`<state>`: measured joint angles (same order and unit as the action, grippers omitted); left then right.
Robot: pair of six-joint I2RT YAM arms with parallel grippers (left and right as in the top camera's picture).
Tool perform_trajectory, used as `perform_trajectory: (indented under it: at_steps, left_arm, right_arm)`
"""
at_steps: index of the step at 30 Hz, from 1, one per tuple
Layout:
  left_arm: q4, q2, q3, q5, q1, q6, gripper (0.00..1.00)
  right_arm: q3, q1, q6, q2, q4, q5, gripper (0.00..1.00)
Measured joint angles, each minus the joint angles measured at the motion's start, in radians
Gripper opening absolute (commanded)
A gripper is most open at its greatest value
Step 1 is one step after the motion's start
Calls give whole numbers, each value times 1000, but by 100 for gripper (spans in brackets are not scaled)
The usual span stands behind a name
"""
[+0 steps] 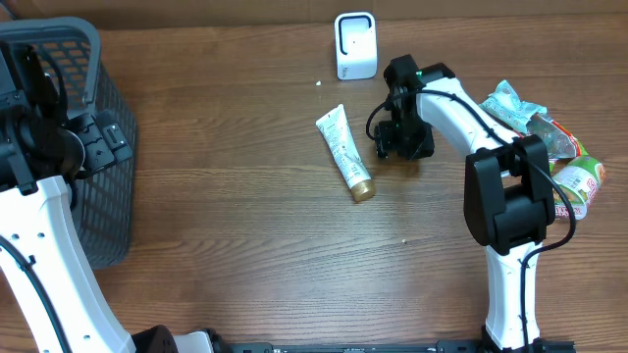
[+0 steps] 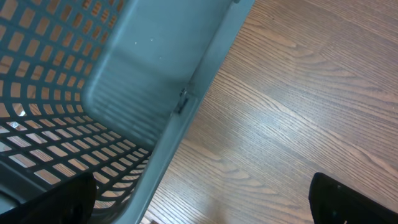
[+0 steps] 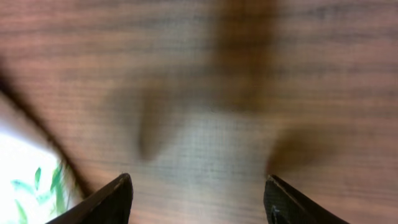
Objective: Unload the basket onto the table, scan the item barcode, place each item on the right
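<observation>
The item, a white tube with a gold cap (image 1: 344, 153), lies flat on the wooden table in the overhead view. A white scanner (image 1: 355, 44) stands upright at the back of the table. Just right of the tube, my right gripper (image 1: 402, 139) points down at the table. Its wrist view shows it open (image 3: 198, 186), with only bare wood between the fingers (image 3: 118, 199). A white patch with green print (image 3: 25, 180) shows at that view's lower left edge. At the far left, my left gripper (image 1: 106, 140) hangs open (image 2: 202, 205) by the basket's wall, holding nothing.
A dark grey mesh basket (image 1: 59, 49) fills the left end of the table, and its rim (image 2: 186, 99) crosses the left wrist view. Several snack packets (image 1: 554, 147) lie piled at the right edge, behind the right arm.
</observation>
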<state>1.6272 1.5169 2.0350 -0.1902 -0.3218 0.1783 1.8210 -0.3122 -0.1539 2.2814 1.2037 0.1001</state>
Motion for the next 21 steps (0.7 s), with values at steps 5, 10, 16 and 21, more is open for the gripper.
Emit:
perform_trajectory:
  at_steps: [5, 10, 16, 21]
  left_arm:
    - [0, 0, 0, 0, 0, 0, 100]
    - [0, 0, 0, 0, 0, 0, 100]
    - [0, 0, 0, 0, 0, 0, 100]
    - [0, 0, 0, 0, 0, 0, 100]
  right_arm:
    - [137, 4, 94, -24, 74, 114, 100]
    - [183, 2, 172, -107, 19, 242, 77]
    - [138, -24, 204, -117, 8, 324, 4]
    - [69, -64, 243, -116, -37, 399, 4]
